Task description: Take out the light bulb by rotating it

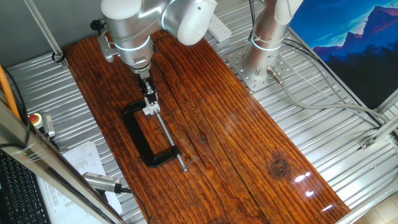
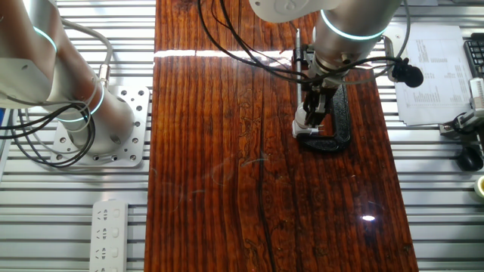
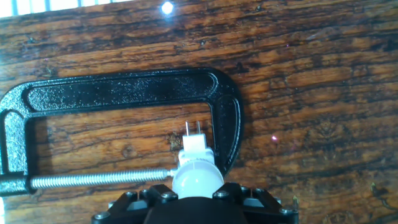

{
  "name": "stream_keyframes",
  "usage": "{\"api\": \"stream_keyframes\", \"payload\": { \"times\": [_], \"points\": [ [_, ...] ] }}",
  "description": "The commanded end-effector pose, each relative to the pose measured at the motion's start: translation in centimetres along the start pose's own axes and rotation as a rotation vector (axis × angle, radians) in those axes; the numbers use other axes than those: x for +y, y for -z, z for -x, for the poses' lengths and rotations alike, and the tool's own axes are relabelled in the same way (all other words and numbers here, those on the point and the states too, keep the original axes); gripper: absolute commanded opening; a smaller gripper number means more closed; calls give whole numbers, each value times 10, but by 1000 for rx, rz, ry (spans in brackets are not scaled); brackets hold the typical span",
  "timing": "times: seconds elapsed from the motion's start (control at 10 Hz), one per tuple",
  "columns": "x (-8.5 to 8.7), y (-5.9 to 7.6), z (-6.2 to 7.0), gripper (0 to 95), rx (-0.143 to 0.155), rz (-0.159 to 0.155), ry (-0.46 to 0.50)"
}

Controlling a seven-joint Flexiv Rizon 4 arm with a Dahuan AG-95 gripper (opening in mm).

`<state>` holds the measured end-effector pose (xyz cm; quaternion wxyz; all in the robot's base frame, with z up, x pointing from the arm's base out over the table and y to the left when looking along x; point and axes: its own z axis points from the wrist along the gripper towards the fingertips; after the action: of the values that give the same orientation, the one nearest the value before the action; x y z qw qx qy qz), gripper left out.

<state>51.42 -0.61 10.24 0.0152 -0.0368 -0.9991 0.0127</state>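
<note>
The light bulb (image 3: pixel 196 177) is a small whitish rounded bulb with a white base and two bare metal pins (image 3: pixel 194 129) pointing away from the hand. My gripper (image 3: pixel 196 198) is shut on it, over the jaw end of the black C-clamp (image 3: pixel 124 90). The clamp lies flat on the wooden board, and its steel screw (image 3: pixel 99 179) runs in behind the bulb. In one fixed view the gripper (image 1: pixel 150 104) points down at the clamp's (image 1: pixel 138 140) far end. In the other fixed view the gripper (image 2: pixel 309 121) is above a white piece (image 2: pixel 305 132) at the clamp. The clamp's black frame shows above the bulb in the hand view.
The wooden board (image 1: pixel 249 155) lies on a ribbed metal table. A second arm's base (image 1: pixel 264 43) stands at the back right. A white power strip (image 2: pixel 110 230), papers (image 2: pixel 432 75), a red stop button (image 1: pixel 35 119) and a keyboard (image 1: pixel 15 193) lie around the board.
</note>
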Motion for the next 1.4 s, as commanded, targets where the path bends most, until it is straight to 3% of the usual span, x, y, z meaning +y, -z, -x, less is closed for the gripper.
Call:
{"api": "stream_keyframes", "payload": {
  "times": [0.1,0.4,0.5,0.8,0.9,1.1,1.2,1.4],
  "points": [
    [-1,1,-2,570,0,-4,-1],
    [-1,1,-2,570,-2,-5,-2],
    [-1,1,-2,380,-2,-5,-3],
    [-1,1,-2,380,-1,-6,-3],
    [-1,1,-2,190,-2,-6,-2],
    [-1,0,-2,190,-3,-8,3],
    [-1,0,-2,0,-9,-7,14],
    [-1,0,-2,0,-9,-6,55]
  ]
}}
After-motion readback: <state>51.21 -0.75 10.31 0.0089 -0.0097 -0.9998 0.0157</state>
